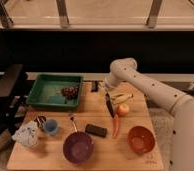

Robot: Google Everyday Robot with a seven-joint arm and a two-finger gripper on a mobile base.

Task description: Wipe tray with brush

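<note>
Gripper (104, 90) at the far middle of the table (110, 156), raised well above the wood, just off the right end of the tray (46, 91), carried by the 1 white arm (150, 90) reaching in from the right. Open or closed on anything: cannot tell.

Brush (110, 106) just nearside of the gripper, a slim dark stick with its far end right up at the gripper and its near end pointing toward the camera and a touch rightward. Long axis roughly front-to-back over the table, so nearly square to the tray's long side. Touching the gripper or only close under it: cannot tell. Crowded on the right by a banana (121, 97) and a round yellowish fruit (123, 110), both just beside the stick. Open wood on its left.

Tray to the left of both, apart from the brush with bare wood between, lying flat at the far left of the table. Holds a dark reddish clump (69, 92) in its right half, bare green floor on the left.

Judged as the pick-up stage, no wiping yet. Likely hinges on 1 thing next: carrying the brush left over the tray's right rim. Worth minding the fruit on the right, and the clump just inside that rim when sweeping.
</note>
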